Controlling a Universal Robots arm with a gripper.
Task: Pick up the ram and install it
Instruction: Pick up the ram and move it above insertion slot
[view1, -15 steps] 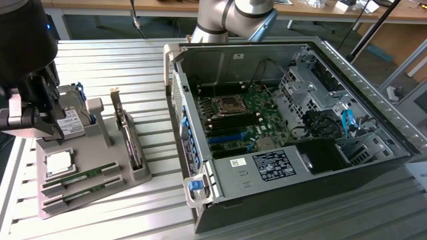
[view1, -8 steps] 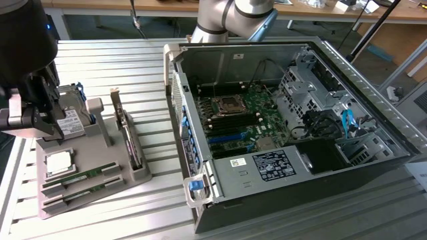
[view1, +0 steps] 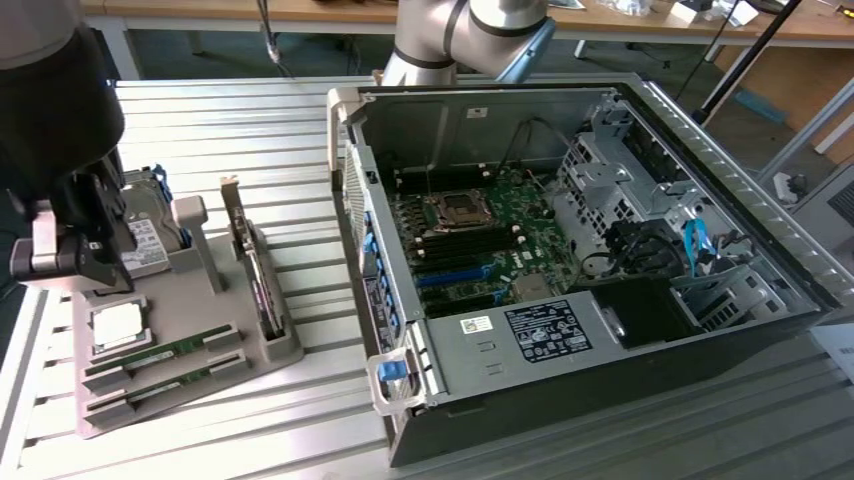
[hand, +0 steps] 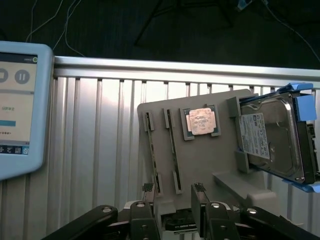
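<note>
1. Wrist view: my pincer (hand: 172, 189) is open, holding nothing, hovering over the gray tray (hand: 210, 165).
2. The ram (hand: 173, 150) sits edge-up in its tray slot, beside the processor chip (hand: 201, 121), untouched.
3. Step in hand, I judge: approaching for pickup; gripping calls for straddling that thin stick squarely.

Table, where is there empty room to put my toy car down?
Bare table runs between the gray holder and the computer case, and wider beyond the holder toward the exterior view's top. The holder and the case's inside are crowded.
</note>
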